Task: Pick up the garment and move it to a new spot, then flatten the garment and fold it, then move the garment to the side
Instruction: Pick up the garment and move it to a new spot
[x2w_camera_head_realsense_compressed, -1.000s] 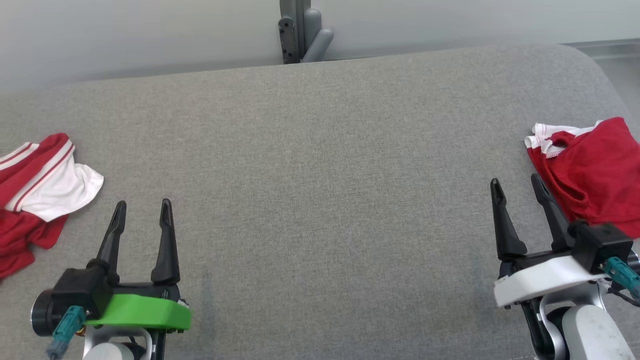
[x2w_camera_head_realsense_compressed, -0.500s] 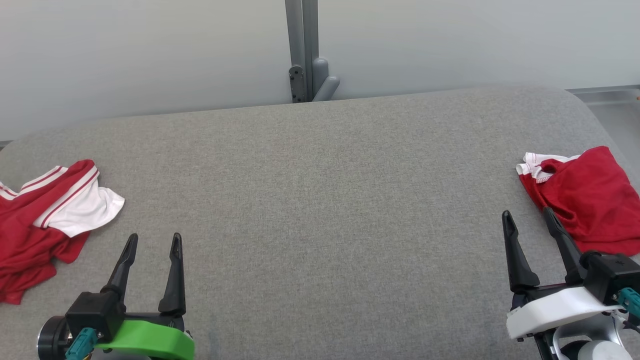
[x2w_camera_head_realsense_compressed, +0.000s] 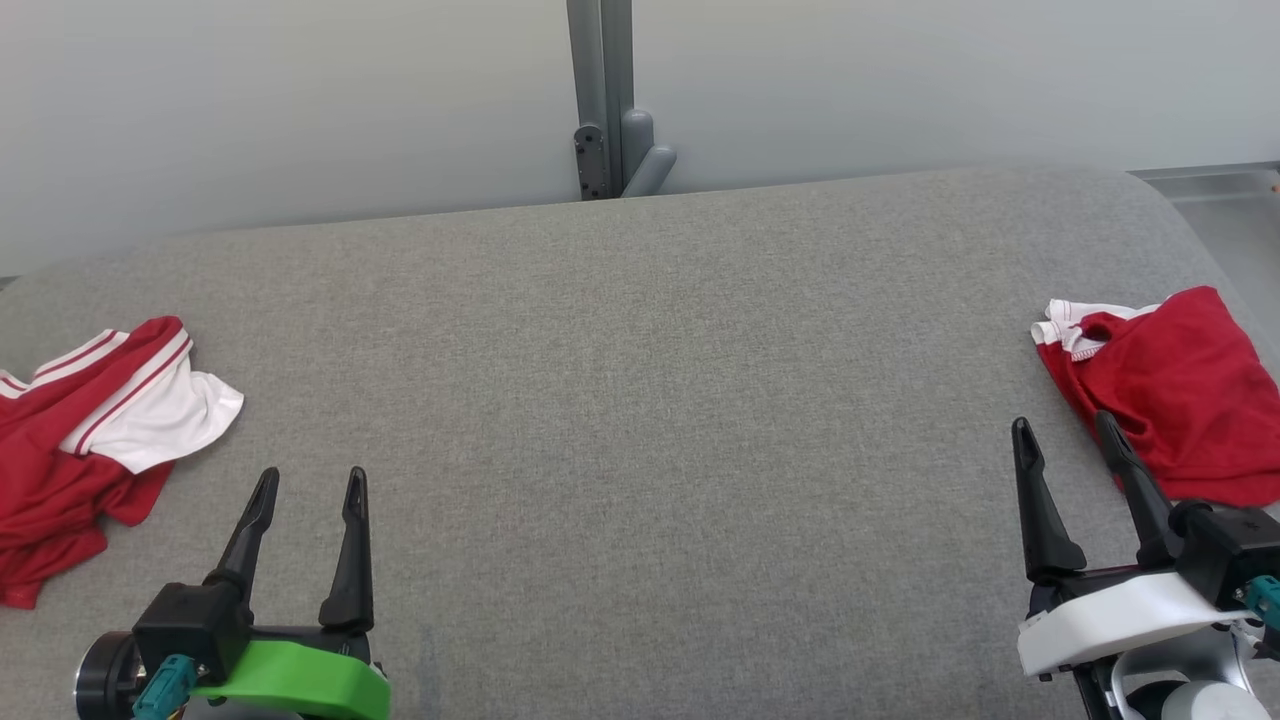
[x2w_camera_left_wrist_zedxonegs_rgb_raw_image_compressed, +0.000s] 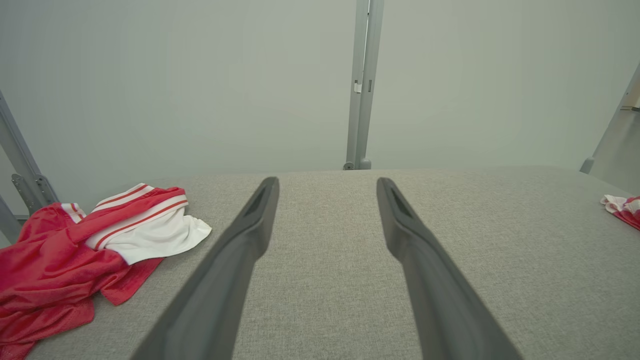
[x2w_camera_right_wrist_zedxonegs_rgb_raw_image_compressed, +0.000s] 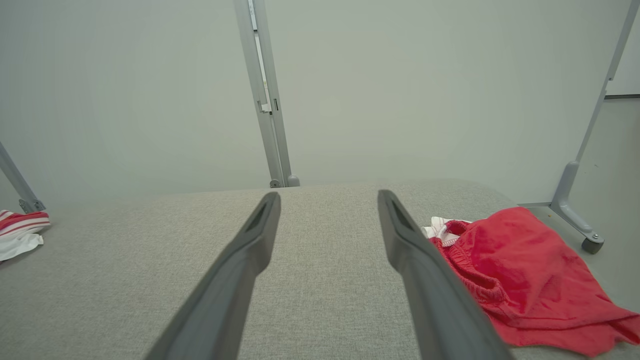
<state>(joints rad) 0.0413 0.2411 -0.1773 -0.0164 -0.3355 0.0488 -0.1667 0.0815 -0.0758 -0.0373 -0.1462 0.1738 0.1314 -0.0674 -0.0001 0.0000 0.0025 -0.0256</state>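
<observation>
Two empty pincers: left gripper (x2w_camera_head_realsense_compressed: 311, 478) and right gripper (x2w_camera_head_realsense_compressed: 1062, 424) gape wide above the grey cushion (x2w_camera_head_realsense_compressed: 640, 400); red-white jersey (x2w_camera_head_realsense_compressed: 90, 440) left, probably red shorts (x2w_camera_head_realsense_compressed: 1180, 400) right.

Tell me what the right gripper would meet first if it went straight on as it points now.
Nothing near, it seems: ahead of the right gripper lies bare grey cushion, then the wall. The red garment lies just to its right, probably outside that line.

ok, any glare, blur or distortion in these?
Head view: flat even light, no glare, grey upholstery weave sharp. Left wrist view: left claw looks soft near the bottom edge, red-and-white jersey crisp. Right wrist view: metal post leans, likely wide-angle skew.
</observation>
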